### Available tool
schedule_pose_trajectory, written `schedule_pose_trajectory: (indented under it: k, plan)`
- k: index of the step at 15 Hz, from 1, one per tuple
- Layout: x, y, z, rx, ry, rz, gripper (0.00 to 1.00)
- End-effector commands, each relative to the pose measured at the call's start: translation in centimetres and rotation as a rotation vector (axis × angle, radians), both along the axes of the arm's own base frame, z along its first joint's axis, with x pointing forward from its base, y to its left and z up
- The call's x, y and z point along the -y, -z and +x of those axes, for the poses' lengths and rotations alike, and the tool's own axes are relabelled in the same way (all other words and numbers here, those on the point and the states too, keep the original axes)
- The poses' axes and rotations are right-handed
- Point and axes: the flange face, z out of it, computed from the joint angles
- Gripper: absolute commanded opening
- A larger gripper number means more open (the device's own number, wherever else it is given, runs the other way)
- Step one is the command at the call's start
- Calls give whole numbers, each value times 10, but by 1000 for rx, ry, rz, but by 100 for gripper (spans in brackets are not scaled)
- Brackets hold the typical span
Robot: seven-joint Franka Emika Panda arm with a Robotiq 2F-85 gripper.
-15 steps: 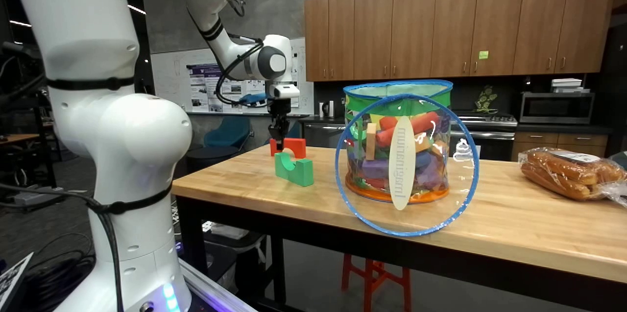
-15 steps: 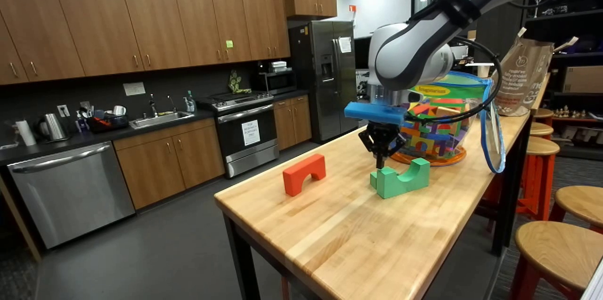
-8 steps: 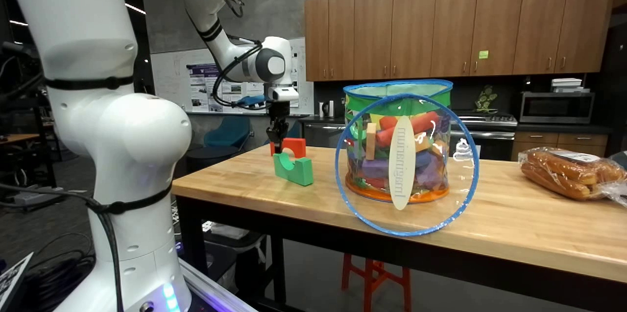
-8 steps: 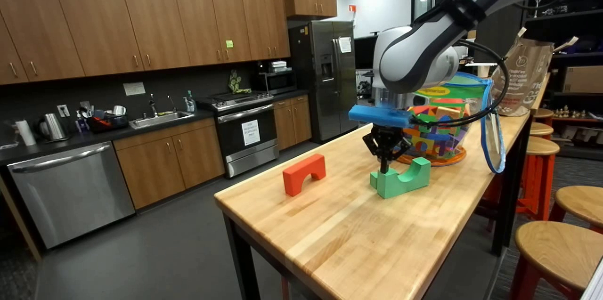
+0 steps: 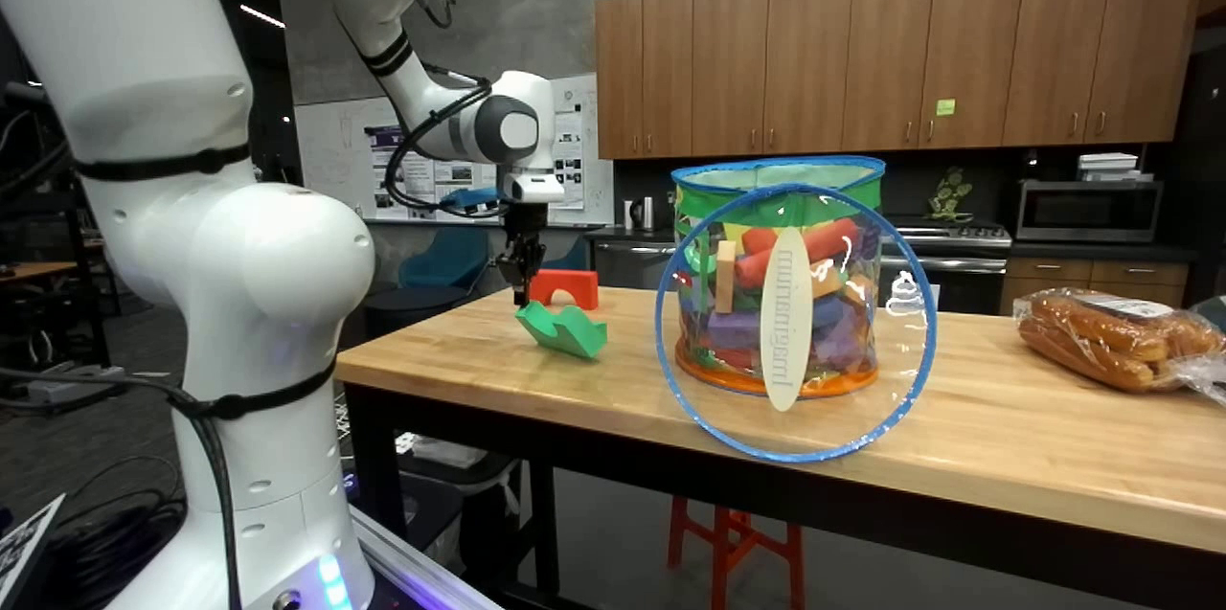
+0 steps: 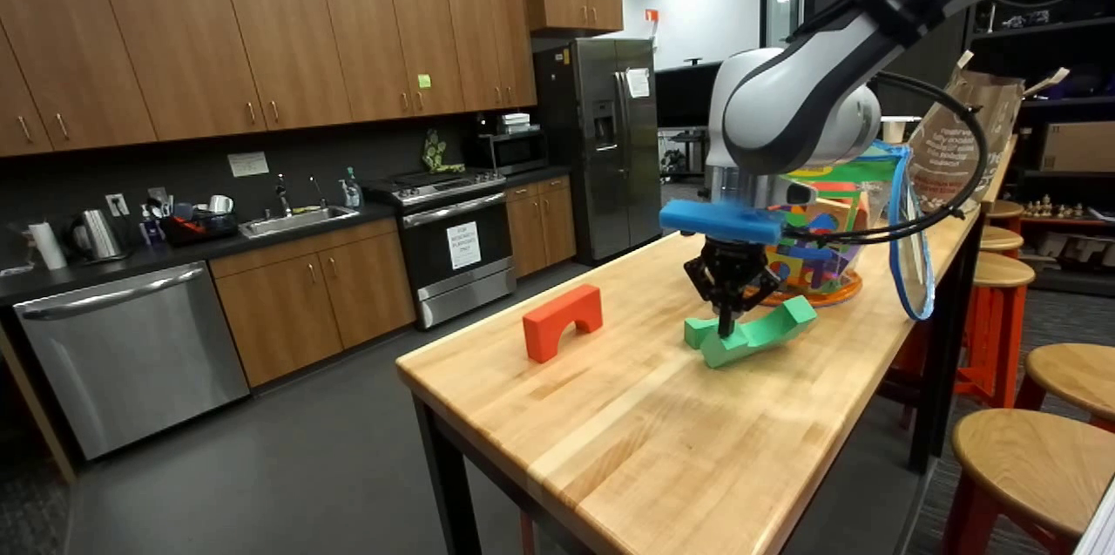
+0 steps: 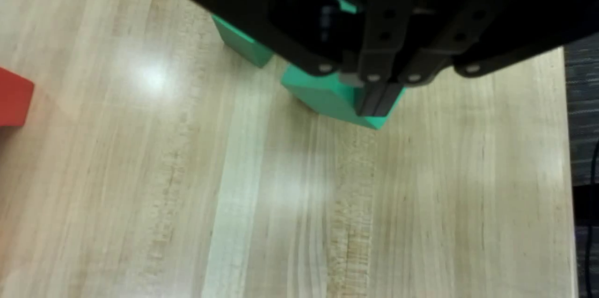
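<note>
Where the hand [image 7: 376, 107] pointed down with its tips together, the notched green block [image 6: 760, 338] lay tilted beneath, against them; the edge of the tabletop [image 7: 468, 195] ran to the hand's one side, the red arch [image 6: 557, 313] stood opposite.

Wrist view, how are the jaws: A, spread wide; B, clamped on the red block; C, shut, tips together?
C: the jaws' two tips meet side by side in front of a green block, not around it, and the red block sits apart at the left edge.

Lid lbl [image 5: 787, 319]: "Imaginarium"; oven sgn [image 6: 463, 245], bit blurry: "FOR RESEARCH PURPOSES ONLY"
</note>
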Motion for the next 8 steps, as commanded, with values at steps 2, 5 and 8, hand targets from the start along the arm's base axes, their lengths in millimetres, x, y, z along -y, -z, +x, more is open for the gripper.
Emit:
schedule_pose_trajectory:
  k: [2, 5, 8]
  plan:
    - [-4, 13, -34, -17, -7, 13, 0]
    - [-5, 17, -42, -30, -17, 4, 0]
    - [-7, 19, -43, -33, -32, 4, 0]
